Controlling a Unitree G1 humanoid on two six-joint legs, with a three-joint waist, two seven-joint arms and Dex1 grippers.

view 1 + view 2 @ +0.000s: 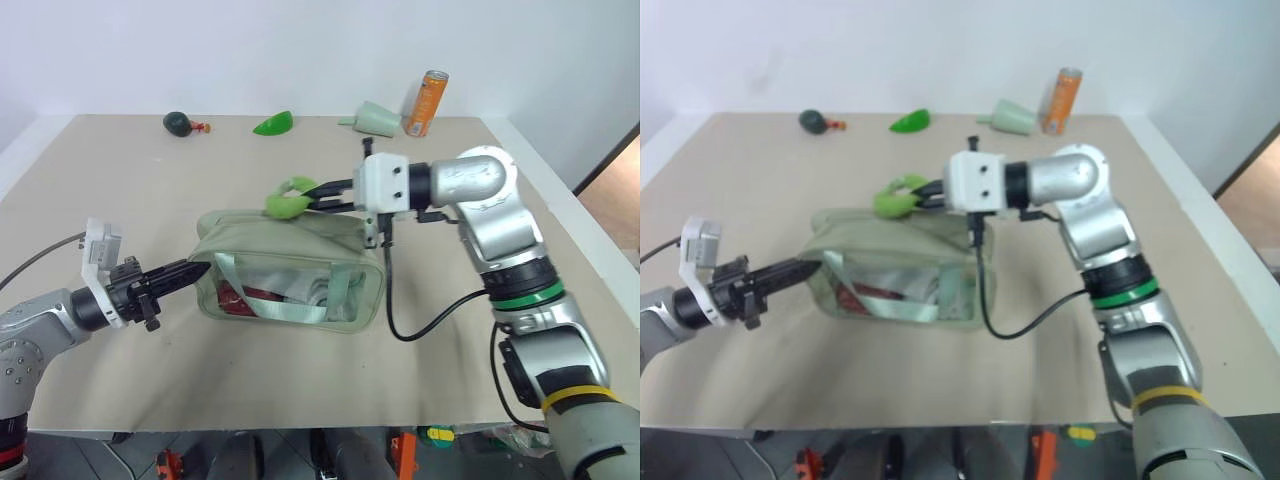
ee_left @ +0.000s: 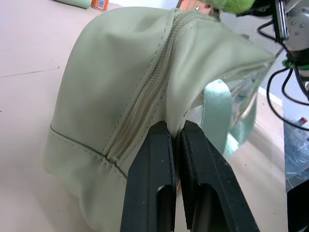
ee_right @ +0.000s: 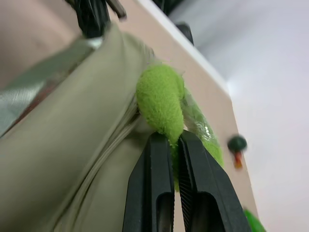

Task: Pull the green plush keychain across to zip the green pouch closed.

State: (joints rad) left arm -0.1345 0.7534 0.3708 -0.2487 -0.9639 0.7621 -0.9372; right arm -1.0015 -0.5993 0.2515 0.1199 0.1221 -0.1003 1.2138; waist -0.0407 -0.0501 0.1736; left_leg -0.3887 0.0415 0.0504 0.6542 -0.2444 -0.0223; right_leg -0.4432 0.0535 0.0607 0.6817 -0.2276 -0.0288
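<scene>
While my right arm moves quickly, the green pouch (image 1: pixel 290 268) sits near the middle of the surface (image 1: pixel 120 180), a little toward the near edge, lying lengthwise from left to right with its clear side panel facing me and red items showing through it. My left end effector (image 1: pixel 196 270) is clamped on the fabric at the pouch's left end; in the left wrist view its two black fingers (image 2: pixel 149 183) are pressed together with a fold of pale green material pinched between them, just beside the end of the zipper (image 2: pixel 145 101).

My right end effector (image 1: pixel 312 196) reaches in from the right, above the pouch's top, and is closed on the green plush keychain (image 1: pixel 286 198). From the right wrist view I see the fuzzy lime ring (image 3: pixel 161 104) squeezed between the fingertips, right against the top seam of the pouch. The keychain sits over the top of the pouch, about midway along it toward the far side.

Along the far edge of the surface I see a dark round object (image 1: pixel 177 122), a bright green wedge (image 1: pixel 273 124), a pale green cone (image 1: pixel 375 120) and an orange can (image 1: pixel 427 102) standing upright, all well apart from the pouch.
</scene>
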